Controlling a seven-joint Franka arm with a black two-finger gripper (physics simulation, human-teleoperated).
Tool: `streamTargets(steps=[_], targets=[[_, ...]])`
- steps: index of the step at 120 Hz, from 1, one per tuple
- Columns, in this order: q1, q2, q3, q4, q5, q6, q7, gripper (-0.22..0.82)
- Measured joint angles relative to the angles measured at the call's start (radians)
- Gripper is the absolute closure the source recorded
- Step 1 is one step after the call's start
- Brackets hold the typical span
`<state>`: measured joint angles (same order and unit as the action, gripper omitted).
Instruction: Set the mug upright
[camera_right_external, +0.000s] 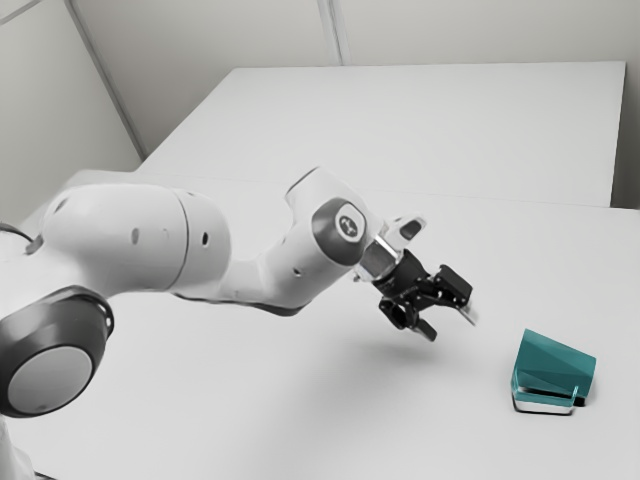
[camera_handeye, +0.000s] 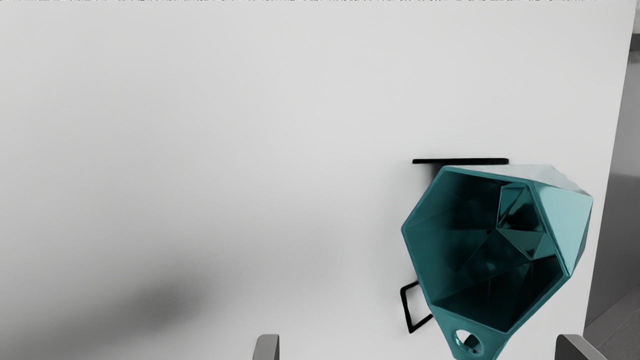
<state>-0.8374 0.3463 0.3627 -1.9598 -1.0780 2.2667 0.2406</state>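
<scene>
The gripper (camera_right_external: 450, 326) hangs above the table, to the exterior view's left of the teal faceted mug (camera_right_external: 555, 366) and apart from it. In the wrist view the mug (camera_handeye: 560, 225) shows its hollow inside, with its handle pointing toward the gripper (camera_handeye: 417, 347), whose two fingertips stand wide apart. Nothing is held. The mug seems to lie on its side, over or against a black thin-framed item (camera_handeye: 460, 161) that is mostly hidden beneath it.
The white table (camera_right_external: 250, 400) reaches around the mug, and a second white table (camera_right_external: 430, 130) stands behind it. One table edge runs close past the mug in the wrist view, with grey floor (camera_handeye: 620, 320) beyond.
</scene>
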Motion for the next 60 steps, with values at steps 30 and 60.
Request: streamTargets(steps=[30,60], targets=[[-0.038,0.070,-0.010,0.097,-0.078,0.018,0.039,0.00],[-0.069,0.165,-0.016,0.198,-0.156,0.022,0.072,0.00]])
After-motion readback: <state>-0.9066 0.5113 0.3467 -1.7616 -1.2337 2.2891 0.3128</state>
